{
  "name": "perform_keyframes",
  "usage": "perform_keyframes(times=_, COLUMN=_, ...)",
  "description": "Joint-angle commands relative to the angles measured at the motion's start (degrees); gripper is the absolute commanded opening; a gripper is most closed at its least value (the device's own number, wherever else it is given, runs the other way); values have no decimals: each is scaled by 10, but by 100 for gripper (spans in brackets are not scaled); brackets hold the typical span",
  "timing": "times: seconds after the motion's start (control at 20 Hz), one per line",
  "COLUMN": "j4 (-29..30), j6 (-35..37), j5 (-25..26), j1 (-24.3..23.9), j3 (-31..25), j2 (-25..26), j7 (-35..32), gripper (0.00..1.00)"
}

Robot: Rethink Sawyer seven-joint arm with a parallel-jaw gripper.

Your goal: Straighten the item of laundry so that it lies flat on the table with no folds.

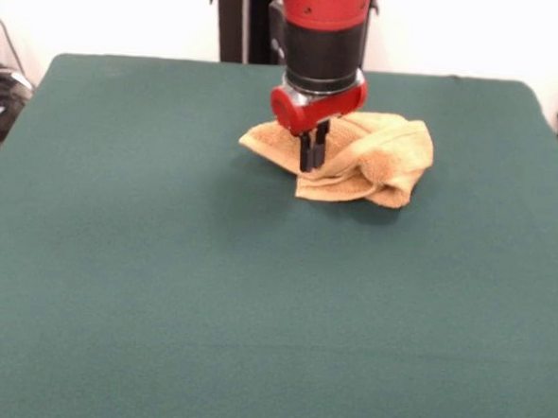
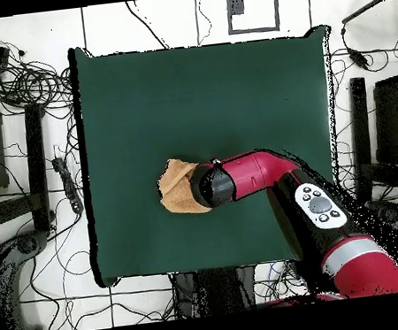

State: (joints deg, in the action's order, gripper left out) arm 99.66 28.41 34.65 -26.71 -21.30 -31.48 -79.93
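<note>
The mustard-tan towel (image 1: 367, 158) lies crumpled in a folded heap on the dark green table (image 1: 160, 287), towards the far side, right of centre. My gripper (image 1: 311, 164) comes straight down on the heap's left front part. Its black fingers stand close together and pinch a fold of the towel a little above the table. In the overhead view the towel (image 2: 178, 188) shows left of the arm's wrist (image 2: 212, 187), which covers its right part and hides the fingers. The table (image 2: 194, 92) is far bigger than the towel.
The red and black arm (image 2: 276, 181) reaches over the table from the lower right in the overhead view. Cables and dark equipment (image 2: 16, 86) lie on the floor around the table's edges.
</note>
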Motion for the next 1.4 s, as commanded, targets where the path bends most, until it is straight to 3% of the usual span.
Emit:
perform_keyframes(times=0.05, j4=29, j6=72, j5=-36, j1=25, j3=-61, j2=-11, j7=5, gripper=0)
perform_keyframes(times=0.45, j4=27, j6=72, j5=-37, j1=29, j3=-53, j2=-8, j7=2, gripper=0)
perform_keyframes(times=0.8, j4=28, j6=40, j5=-9, j1=27, j3=-58, j2=12, j7=22, gripper=0)
perform_keyframes(times=1.2, j4=22, j6=46, j5=-20, j1=29, j3=-56, j2=15, j7=8, gripper=0)
perform_keyframes(times=1.25, j4=22, j6=45, j5=-19, j1=28, j3=-57, j2=15, j7=10, gripper=100)
perform_keyframes(times=1.4, j4=22, j6=44, j5=-18, j1=31, j3=-54, j2=14, j7=6, gripper=100)
